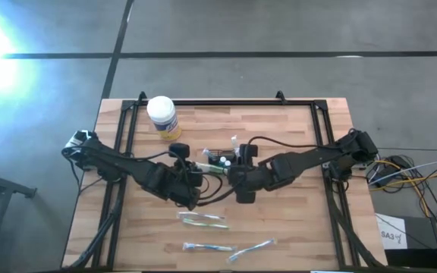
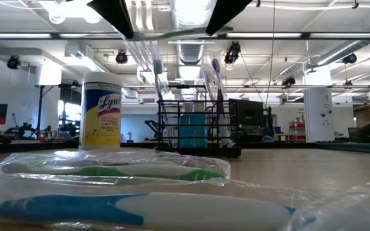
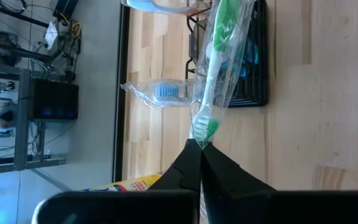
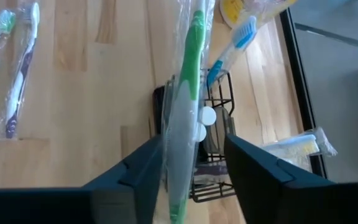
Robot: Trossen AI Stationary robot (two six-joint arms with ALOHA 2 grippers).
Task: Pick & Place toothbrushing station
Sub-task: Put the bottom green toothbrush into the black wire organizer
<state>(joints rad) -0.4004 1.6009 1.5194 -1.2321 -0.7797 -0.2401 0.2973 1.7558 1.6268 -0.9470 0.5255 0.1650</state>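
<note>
Toothbrushing station (image 1: 220, 161), a black wire-mesh caddy, stands upright mid-counter between the two claws; the low view shows brushes and a teal item standing in it (image 2: 194, 131). Left claw (image 3: 199, 148) is pinched fully shut on the end of a green-and-white toothbrush in clear wrap (image 3: 219, 68), which hangs out over the caddy (image 3: 244, 56). Right claw (image 4: 194, 146) has its fingers spread, the same wrapped green brush (image 4: 188, 81) lying between them against one finger, no squeeze visible; caddy right below (image 4: 207, 155). Both claws sit just beside the caddy in the high view, left claw (image 1: 190, 184), right claw (image 1: 243, 187). White-lidded wipes jar (image 1: 161, 116) stands near the counter's far edge. Wooden counter (image 1: 294, 227) also carries four more wrapped toothbrushes (image 1: 203, 220) on its near side.
</note>
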